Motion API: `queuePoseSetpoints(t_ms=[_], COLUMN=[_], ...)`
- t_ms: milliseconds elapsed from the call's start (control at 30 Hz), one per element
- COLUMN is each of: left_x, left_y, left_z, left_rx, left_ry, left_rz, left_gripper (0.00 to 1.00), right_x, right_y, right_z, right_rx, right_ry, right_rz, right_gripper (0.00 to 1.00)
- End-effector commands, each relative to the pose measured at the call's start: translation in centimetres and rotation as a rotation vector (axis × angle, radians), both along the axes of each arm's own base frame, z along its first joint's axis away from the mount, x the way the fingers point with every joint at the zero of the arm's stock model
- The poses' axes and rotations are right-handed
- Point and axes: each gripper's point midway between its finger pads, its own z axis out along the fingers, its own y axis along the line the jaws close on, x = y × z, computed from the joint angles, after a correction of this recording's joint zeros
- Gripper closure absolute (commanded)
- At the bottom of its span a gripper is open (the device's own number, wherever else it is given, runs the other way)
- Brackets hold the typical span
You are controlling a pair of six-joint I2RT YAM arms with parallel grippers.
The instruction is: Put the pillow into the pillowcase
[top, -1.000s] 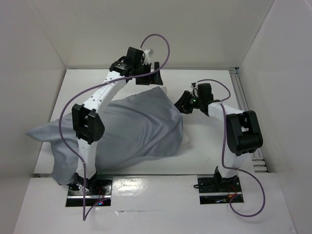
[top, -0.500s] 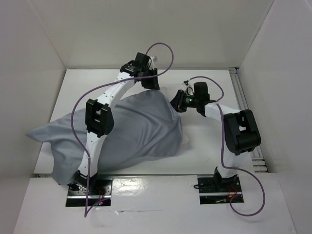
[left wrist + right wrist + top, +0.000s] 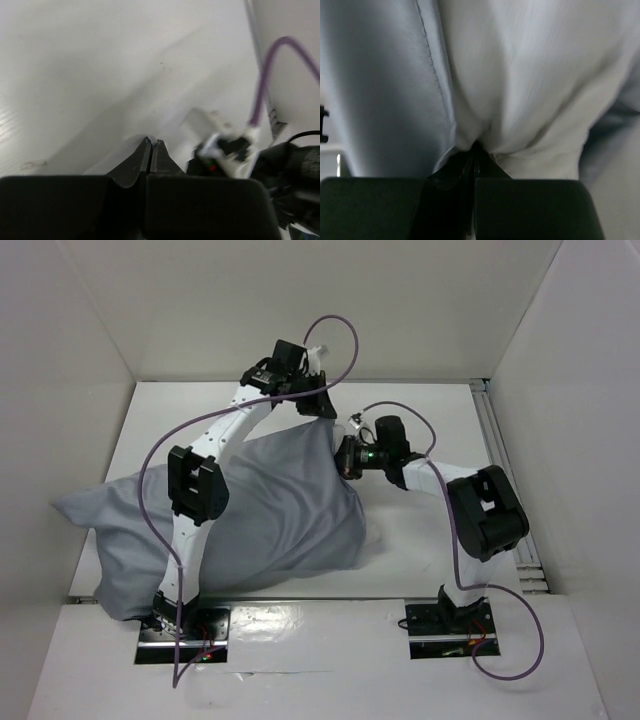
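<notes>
The grey pillowcase (image 3: 250, 510) lies bulging across the left and middle of the table, with the pillow inside it and its white edge showing at the right end. In the right wrist view the white pillow (image 3: 535, 75) shows next to the pillowcase's hemmed edge (image 3: 385, 85). My right gripper (image 3: 345, 455) presses into the pillowcase's right end. It (image 3: 475, 149) is shut, and the pillow cloth puckers into its tips right beside the hem. My left gripper (image 3: 318, 406) is at the pillowcase's far corner. It (image 3: 151, 142) is shut on the pillowcase's corner.
White walls enclose the table (image 3: 430, 540) on three sides. A metal rail (image 3: 497, 440) runs along its right edge. Purple cables (image 3: 340, 335) loop above both arms. In the left wrist view the right arm's wrist (image 3: 225, 147) sits close by.
Both grippers have shut. The right gripper moved left into the pillowcase's open end, and the white pillow that stuck out there still shows a little from above. The pillowcase shifted slightly left.
</notes>
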Motion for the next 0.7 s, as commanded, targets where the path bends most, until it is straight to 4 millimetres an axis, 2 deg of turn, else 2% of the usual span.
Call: queuePoseSetpoints(t_ms=[0,67,100,200,233,267,300,367,433,467,600,667], left_x=[-3.3,-4.3,-4.7,-6.0,-5.9,-5.9,-5.9,-6.1,-5.7,-5.7,-5.1,-4.9], left_y=[-3.1,-4.0,-4.1,-5.3,-5.4,-5.4,-5.4,-5.3,-4.9,-4.9,-4.1,-4.2], left_z=[10.7,11.6,12.7,13.7,13.9,13.9,13.9,14.4,14.4,14.4,14.6,14.1], left_rx=[-0.217,-0.267,-0.289,-0.327,-0.331,-0.334,-0.334,-0.338,-0.337,-0.337,-0.342,-0.339], left_ry=[-0.164,-0.168,-0.182,-0.182,-0.192,-0.185,-0.185,-0.193,-0.195,-0.195,-0.204,-0.195], left_rz=[-0.128,-0.177,-0.192,-0.239,-0.241,-0.237,-0.237,-0.238,-0.229,-0.229,-0.218,-0.217], left_gripper=[1.00,1.00,1.00,1.00,1.00,1.00,1.00,1.00,1.00,1.00,1.00,1.00], right_x=[-3.0,-4.1,-4.2,-5.1,-4.6,-4.6,-4.4,-3.7,-3.3,-3.0,-3.2,-2.6], right_y=[4.1,5.3,5.3,5.1,4.5,3.8,3.1,1.1,-0.9,-2.1,-5.8,-7.6], right_z=[2.9,3.8,3.7,4.2,4.4,4.5,4.5,4.2,5.3,5.1,7.2,7.3], right_rx=[0.122,0.170,0.181,0.213,0.212,0.195,0.182,0.135,0.070,0.028,-0.033,-0.050], right_ry=[-0.061,-0.093,-0.087,-0.071,-0.081,-0.075,-0.075,-0.102,-0.135,-0.166,-0.221,-0.221], right_rz=[0.136,0.186,0.182,0.194,0.166,0.134,0.107,0.034,-0.061,-0.094,-0.217,-0.284], right_gripper=[1.00,1.00,1.00,1.00,1.00,1.00,0.87,0.71,0.55,0.49,0.48,0.48])
